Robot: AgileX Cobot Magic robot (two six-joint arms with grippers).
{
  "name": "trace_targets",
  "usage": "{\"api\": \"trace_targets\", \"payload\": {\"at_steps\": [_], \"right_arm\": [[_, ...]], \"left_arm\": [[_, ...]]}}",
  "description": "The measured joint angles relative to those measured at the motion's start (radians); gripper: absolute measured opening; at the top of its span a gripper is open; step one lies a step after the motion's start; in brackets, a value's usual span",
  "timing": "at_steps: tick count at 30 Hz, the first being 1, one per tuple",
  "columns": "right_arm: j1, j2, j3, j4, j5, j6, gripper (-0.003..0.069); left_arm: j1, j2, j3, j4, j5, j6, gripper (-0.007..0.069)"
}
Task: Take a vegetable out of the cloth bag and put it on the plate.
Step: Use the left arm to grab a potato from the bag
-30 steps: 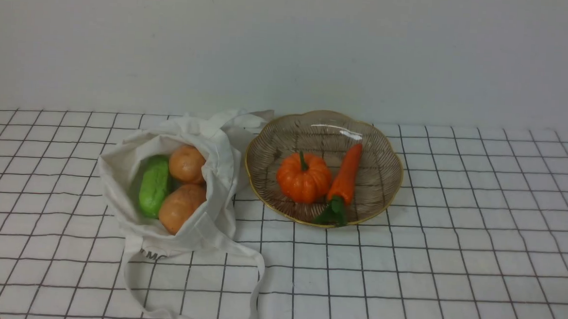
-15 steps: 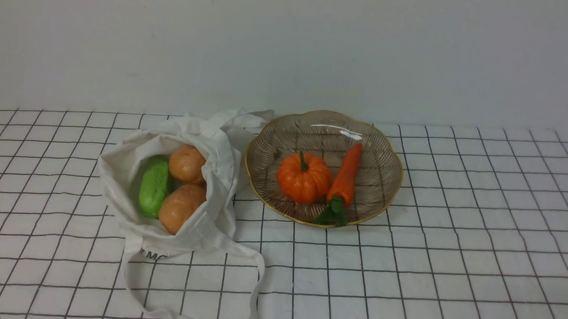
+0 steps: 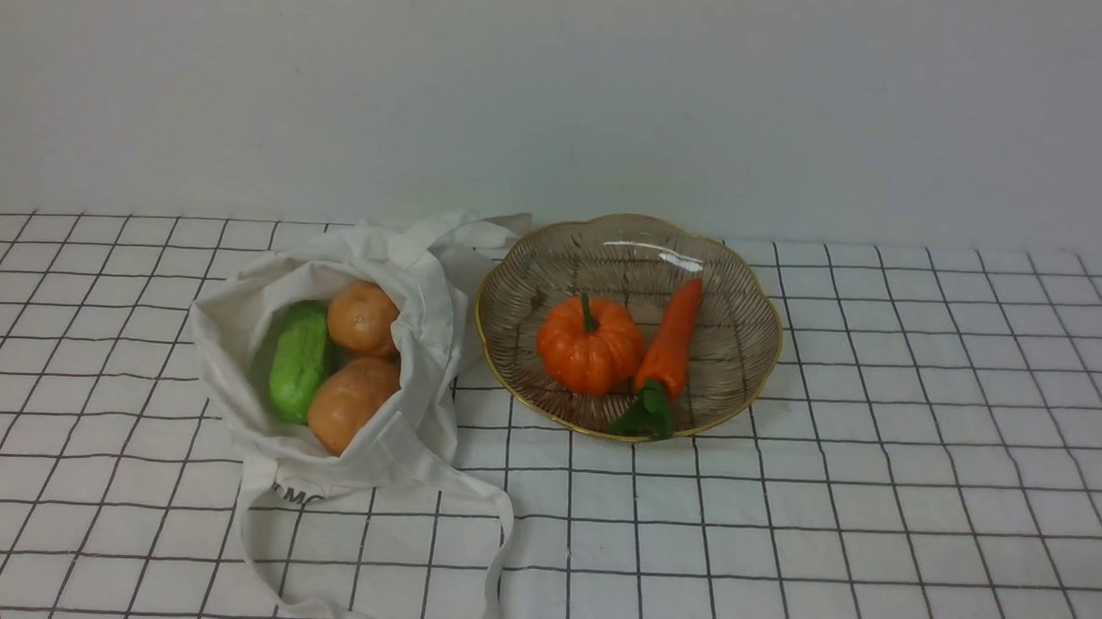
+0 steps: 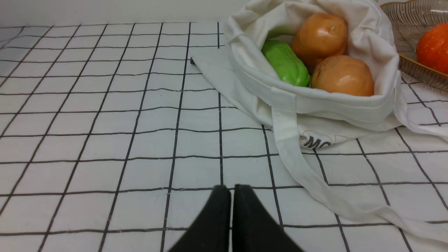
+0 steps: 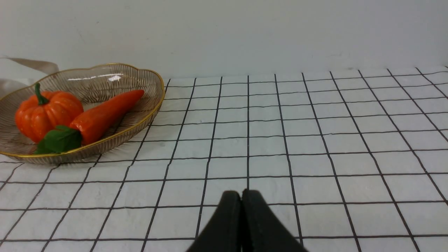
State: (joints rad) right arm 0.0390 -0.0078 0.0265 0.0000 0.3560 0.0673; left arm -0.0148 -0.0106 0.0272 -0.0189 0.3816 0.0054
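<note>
The cloth bag [image 3: 383, 452] lies open on the left of the table, its mouth facing up. Inside it the oval tan-brown vegetable [image 3: 350, 403] rests at the near side, also seen in the left wrist view [image 4: 342, 76]. The ribbed glass plate [image 3: 742, 353] with a gold rim stands just right of the bag. My left gripper [image 4: 232, 187] is shut and empty, low over the cloth a short way in front of the bag [image 4: 332, 112]. My right gripper [image 5: 241, 191] is shut and empty, over the cloth to the right of the plate [image 5: 154, 105]. Neither gripper shows in the front view.
A rounder orange-tan ball [image 3: 362, 318] and a green oblong [image 3: 299, 360] share the bag. A small pumpkin [image 3: 590, 345] and a carrot [image 3: 670, 339] lie on the plate. One long strap [image 3: 499, 552] trails toward the table's front edge. A wall stands close behind.
</note>
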Motion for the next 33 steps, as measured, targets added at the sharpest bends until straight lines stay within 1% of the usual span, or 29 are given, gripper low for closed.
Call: {"api": "trace_targets", "payload": {"at_steps": [14,16,17,18,19,20,21,22,24,26,27,28,29,30,31,32,33], "right_arm": [[0.0,0.0,0.0,0.0,0.0,0.0,-0.0015],[0.0,0.0,0.0,0.0,0.0,0.0,-0.0015],[0.0,0.0,0.0,0.0,0.0,0.0,-0.0015],[0.0,0.0,0.0,0.0,0.0,0.0,-0.0015],[0.0,0.0,0.0,0.0,0.0,0.0,-0.0015],[0.0,0.0,0.0,0.0,0.0,0.0,-0.0015],[0.0,0.0,0.0,0.0,0.0,0.0,-0.0015],[0.0,0.0,0.0,0.0,0.0,0.0,-0.0015],[0.0,0.0,0.0,0.0,0.0,0.0,-0.0015],[0.0,0.0,0.0,0.0,0.0,0.0,-0.0015],[0.0,0.0,0.0,0.0,0.0,0.0,-0.0015],[0.0,0.0,0.0,0.0,0.0,0.0,-0.0015],[0.0,0.0,0.0,0.0,0.0,0.0,-0.0015],[0.0,0.0,0.0,0.0,0.0,0.0,-0.0015],[0.0,0.0,0.0,0.0,0.0,0.0,-0.0015],[0.0,0.0,0.0,0.0,0.0,0.0,-0.0015],[0.0,0.0,0.0,0.0,0.0,0.0,-0.0015]], "left_arm": [[0.0,0.0,0.0,0.0,0.0,0.0,-0.0008],[0.0,0.0,0.0,-0.029,0.0,-0.016,-0.0008],[0.0,0.0,0.0,-0.062,-0.001,-0.035,-0.0008],[0.0,0.0,0.0,-0.15,-0.005,-0.096,-0.0008],[0.0,0.0,0.001,-0.182,-0.008,-0.105,-0.0008],[0.0,0.0,0.001,-0.234,-0.011,-0.147,-0.0008],[0.0,0.0,0.001,-0.371,-0.021,-0.226,-0.0008],[0.0,0.0,0.001,-0.434,-0.022,-0.26,-0.0008],[0.0,0.0,0.001,-0.715,-0.04,-0.375,-0.0008],[0.0,0.0,0.001,-0.806,-0.048,-0.399,-0.0008],[0.0,0.0,0.001,-0.889,-0.056,-0.409,-0.0008],[0.0,0.0,0.001,-0.908,-0.06,-0.412,-0.0008],[0.0,0.0,0.001,-0.97,-0.102,-0.413,-0.0008],[0.0,0.0,0.001,-0.977,-0.102,-0.413,-0.0008],[0.001,0.0,0.001,-1.02,-0.151,-0.399,-0.0008],[0.001,0.0,0.001,-1.023,-0.151,-0.399,-0.0008],[0.001,0.0,-0.019,-1.031,-0.157,-0.342,-0.0008]]}}
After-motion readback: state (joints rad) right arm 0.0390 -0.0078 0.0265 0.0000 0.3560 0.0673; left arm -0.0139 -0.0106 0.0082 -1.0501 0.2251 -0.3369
